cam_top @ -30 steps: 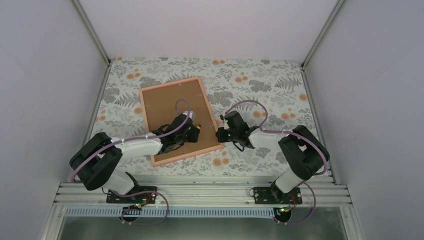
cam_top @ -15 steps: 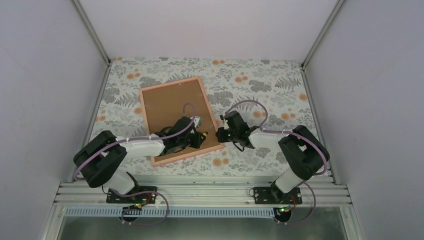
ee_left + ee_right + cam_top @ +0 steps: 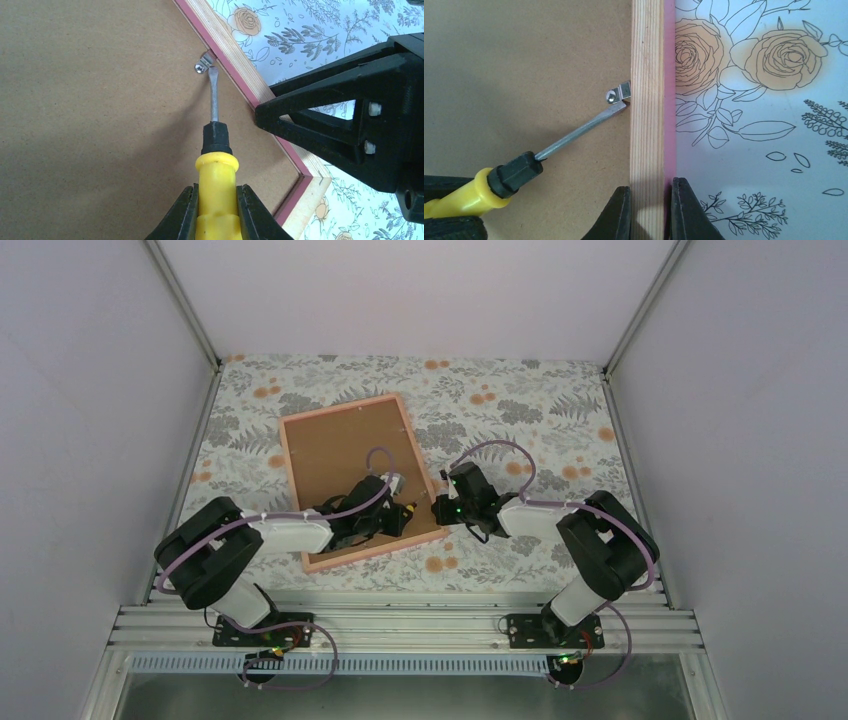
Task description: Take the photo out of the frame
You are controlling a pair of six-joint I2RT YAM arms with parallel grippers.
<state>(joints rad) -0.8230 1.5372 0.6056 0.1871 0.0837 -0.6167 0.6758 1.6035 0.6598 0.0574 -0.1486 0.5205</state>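
Frame [image 3: 292, 492] lies back-up on the floral desk [image 3: 520, 410], skewed, one corner toward the arm bases. Brown backing board [image 3: 335, 450] fills it. The photo is hidden under the board and shows in no view.

Left fingers [image 3: 189, 205] clenched on the yellow handle of a flat-blade screwdriver [image 3: 215, 165]. Black collar, bare metal shaft running out ahead. Blade tip touches a small metal retaining clip [image 3: 204, 64] at the board's edge, where the board meets the wooden rail. Clip has a screw or rivet head on its board end; the other end reaches onto the rail.

Right fingers [image 3: 623, 210] clamped across the frame's right rail, one finger on the board side, one on the pink outer edge over the desk. In the right wrist view the clip [image 3: 618, 94] sits further along the same rail, the blade coming in beneath it at a slant from the lower left.

Overhead, the two wrists are close together at the frame's near right corner.
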